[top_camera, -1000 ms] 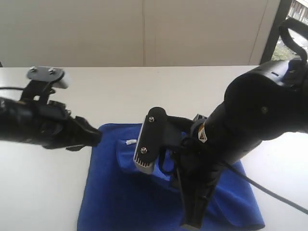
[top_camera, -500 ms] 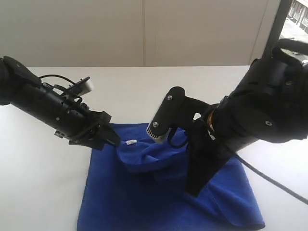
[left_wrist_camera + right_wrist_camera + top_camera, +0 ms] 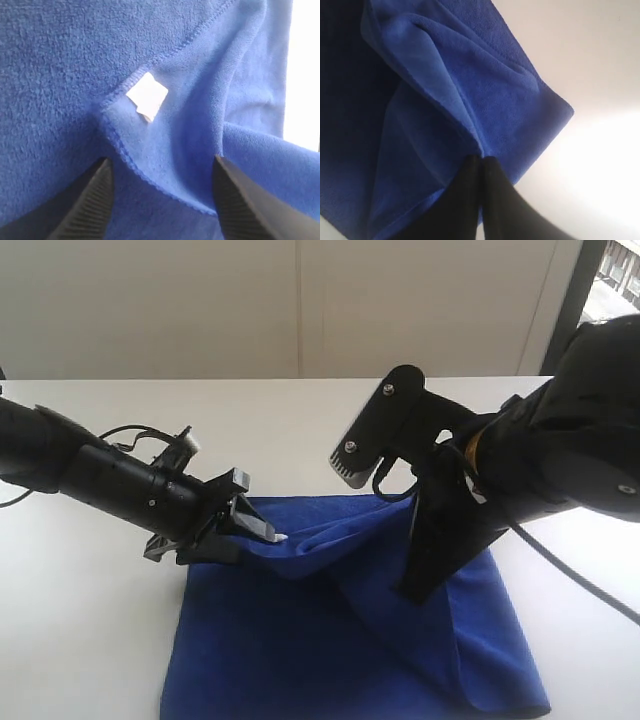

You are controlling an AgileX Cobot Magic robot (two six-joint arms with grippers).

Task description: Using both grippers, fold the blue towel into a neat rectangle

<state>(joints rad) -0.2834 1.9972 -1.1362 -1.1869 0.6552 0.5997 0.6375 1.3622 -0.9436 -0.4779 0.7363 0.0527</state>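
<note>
The white table (image 3: 90, 640) has lots of bare room left, right and behind the blue towel (image 3: 270, 650). The left gripper (image 3: 160, 202) is partly open, holding nothing, at the towel's corner (the one with the white tag (image 3: 147, 96)). The right gripper (image 3: 479, 185) pinches a fold tight, and a raised ridge runs across from that corner to it.

royal-blue towel (image 3: 300, 640), white tag (image 3: 147, 96), white table (image 3: 90, 630)

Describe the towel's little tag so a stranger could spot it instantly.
On the white table lies a blue towel. At its folded-over corner, just ahead of the open left gripper, sits the tag: the only white patch on the blue cloth.
</note>
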